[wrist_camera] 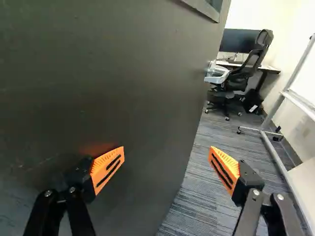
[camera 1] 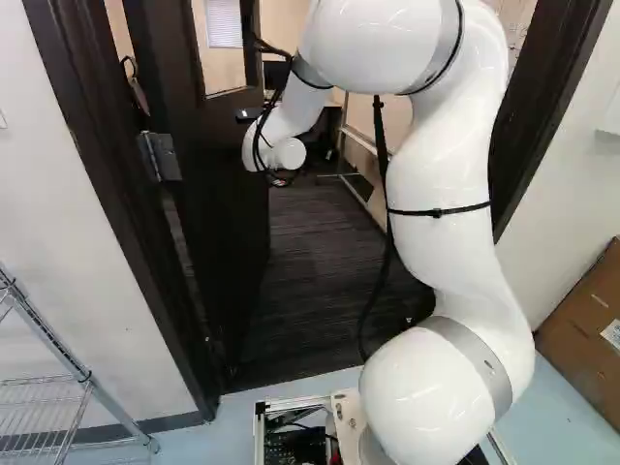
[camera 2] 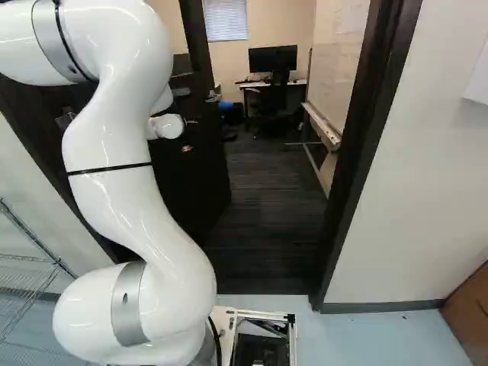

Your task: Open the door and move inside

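Gripper, fingers apart, one near the door, silver handle farther ahead.

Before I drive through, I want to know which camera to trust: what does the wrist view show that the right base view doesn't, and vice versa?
Only the wrist view: the tool's orange pads, standing apart with nothing gripped.

Only the right base view: the white arm, door frame, window blinds, wire rack, brown box and pale blue floor.

Both: the door, standing open, and beyond it the monitor, office chair, whiteboard and dark carpet.
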Controlling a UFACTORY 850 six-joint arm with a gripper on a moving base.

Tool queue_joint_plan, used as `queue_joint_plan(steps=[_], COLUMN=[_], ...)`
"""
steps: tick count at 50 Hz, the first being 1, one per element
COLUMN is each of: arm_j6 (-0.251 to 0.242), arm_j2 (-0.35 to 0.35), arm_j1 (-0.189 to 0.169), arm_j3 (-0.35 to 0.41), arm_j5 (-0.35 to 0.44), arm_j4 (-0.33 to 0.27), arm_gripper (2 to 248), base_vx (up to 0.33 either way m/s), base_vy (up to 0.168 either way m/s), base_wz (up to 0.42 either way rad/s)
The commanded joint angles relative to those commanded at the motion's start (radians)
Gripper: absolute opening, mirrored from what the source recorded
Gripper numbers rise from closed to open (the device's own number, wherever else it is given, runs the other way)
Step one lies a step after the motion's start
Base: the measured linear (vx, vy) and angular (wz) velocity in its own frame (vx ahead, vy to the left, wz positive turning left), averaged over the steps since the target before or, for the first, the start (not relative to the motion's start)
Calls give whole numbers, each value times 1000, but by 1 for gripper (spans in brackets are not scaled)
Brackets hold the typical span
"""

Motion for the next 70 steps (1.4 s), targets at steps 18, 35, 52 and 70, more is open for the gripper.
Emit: queue_joint_plan(steps=[18,35,52,70], arm_j6=[0,0,0,0], arm_j2=[-65,-127,-177,-180], arm_j1=[35,66,91,92], arm_j3=[-83,-164,-230,-234], arm_j5=[0,-13,-26,-26], arm_j4=[-48,-114,-159,-161], arm_gripper=[247,247,247,247], base_vx=[0,0,0,0], base_vy=[0,0,0,0], base_wz=[0,0,0,0])
